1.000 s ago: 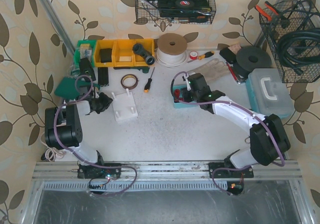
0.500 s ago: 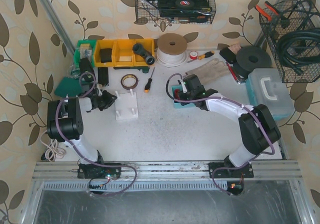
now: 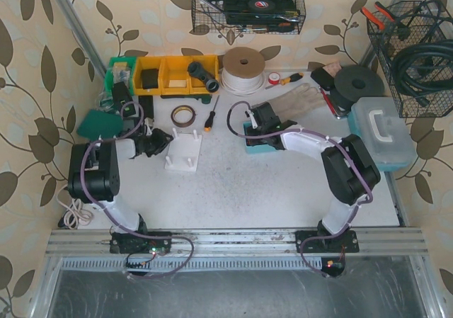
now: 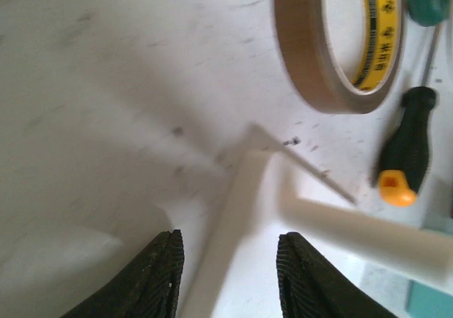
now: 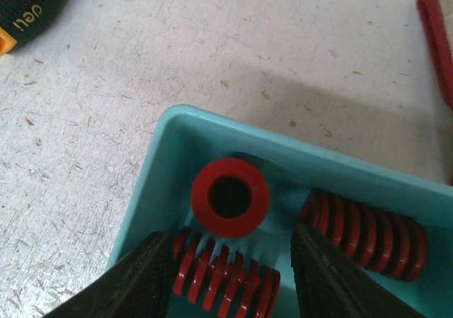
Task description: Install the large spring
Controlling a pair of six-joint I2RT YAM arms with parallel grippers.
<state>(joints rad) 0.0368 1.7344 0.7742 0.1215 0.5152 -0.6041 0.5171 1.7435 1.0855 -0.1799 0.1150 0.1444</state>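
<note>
Status: right tool (image 5: 228, 241) released, hanging over upright red spring (image 5: 230, 196), presumably the large one, in teal tray (image 5: 166, 169) near middle of worktop. Left tool (image 4: 228, 243) released, bracketing white peg fixture (image 4: 237, 212) near left edge. Pickup and install both pending.

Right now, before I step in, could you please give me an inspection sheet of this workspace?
Surface: white table, scuffed and speckled.
Job's things: three red springs in teal tray, one upright, two lying; white peg fixture has no spring on its pegs.
Clutter: tape roll, screwdriver, gloves, wire spool.
End effectors: left end effector open, straddling the fixture's edge; right end effector open over the springs.
Cables: purple cables loop along both arms.
Surroundings: yellow bins, wire baskets, leaf-patterned walls.
</note>
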